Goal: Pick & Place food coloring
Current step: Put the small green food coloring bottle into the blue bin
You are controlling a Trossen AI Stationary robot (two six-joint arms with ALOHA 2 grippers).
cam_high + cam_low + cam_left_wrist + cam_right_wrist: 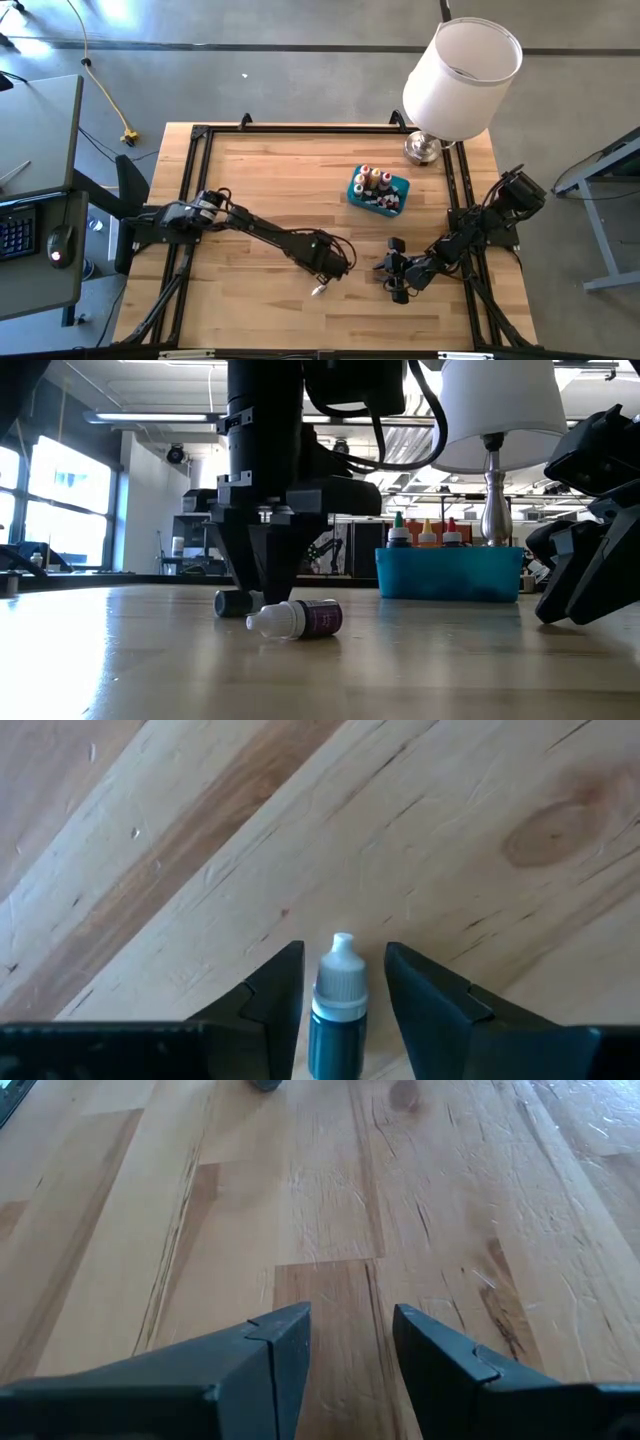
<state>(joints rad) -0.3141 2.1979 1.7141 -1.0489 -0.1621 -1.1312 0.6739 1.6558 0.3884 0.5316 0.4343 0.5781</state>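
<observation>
The left claw (pixel 343 952) hangs low over the pale wooden worktop (pixel 260 190), about midway between its left and right edges and towards the edge away from the lamp. Its fingers stand narrowly apart on either side of a small dark-bodied plastic dropper bottle with a whitish cap (pixel 300 619). Bare wood shows on both sides of the cap, so I would not call that a grip yet.

The bottle lies on its side. I judge it light, stiff and smooth, so it is likely to roll or squirt out if pinched at the tapered cap. The straight body is the better place to take hold.

Farther right, towards the lamp corner, sits the teal rectangular plastic bin (pixel 450 575). Three caps show above its rim from table height. More bottles lie inside, though I cannot count them.

The right claw (pixel 350 1320) waits near the right edge, fingers apart with nothing between them.

I count two loose bottles, one bin and one white-shaded lamp (pixel 460 75).
</observation>
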